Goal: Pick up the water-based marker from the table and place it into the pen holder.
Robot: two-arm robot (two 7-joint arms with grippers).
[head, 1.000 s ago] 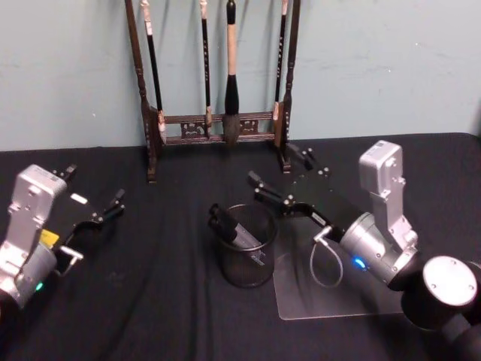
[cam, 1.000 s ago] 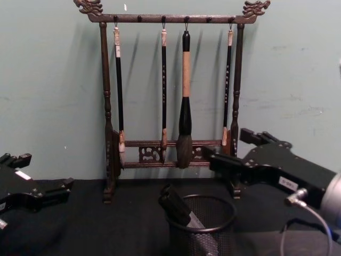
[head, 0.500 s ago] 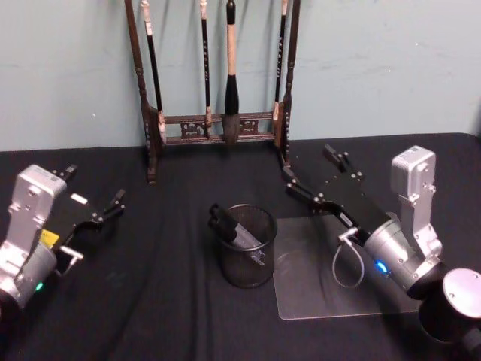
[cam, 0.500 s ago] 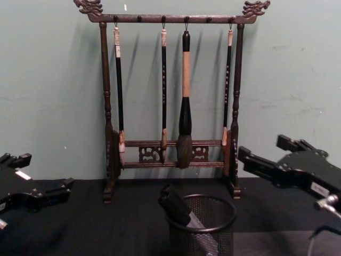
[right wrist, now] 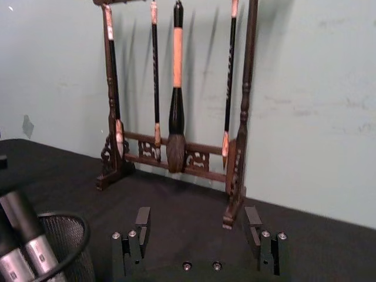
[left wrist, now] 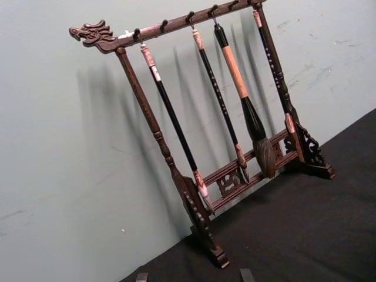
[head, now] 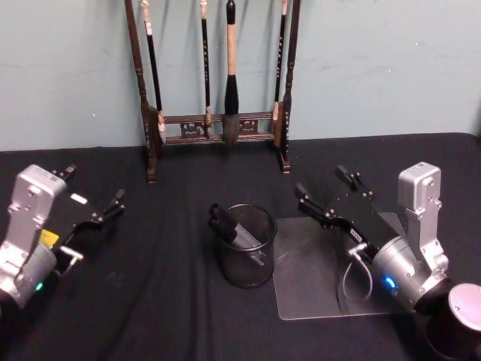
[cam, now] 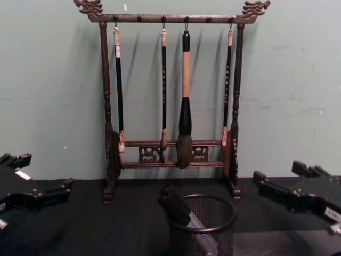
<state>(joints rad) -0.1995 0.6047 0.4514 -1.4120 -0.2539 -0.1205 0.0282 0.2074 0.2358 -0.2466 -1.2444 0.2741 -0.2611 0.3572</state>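
Your marker [head: 234, 229] already sat in the pen holder [head: 247, 256], leaning with its long axis tipped toward the robot's left, cap end above the rim. Your right gripper [head: 325, 194] hovered over the clear sheet [head: 316, 278], jaws spread and empty, the holder off to its left. It was the nearer arm. Left gripper [head: 94, 197] parked well apart, spread too.

My black mesh pen holder [head: 246, 256] holds black-and-silver markers [head: 234, 230]. The tablecloth [head: 150, 301] under it is black, the wall [head: 376, 60] pale green. Behind stands a dark brown brush rack [cam: 170, 96] with black and tan brushes [cam: 185, 101].
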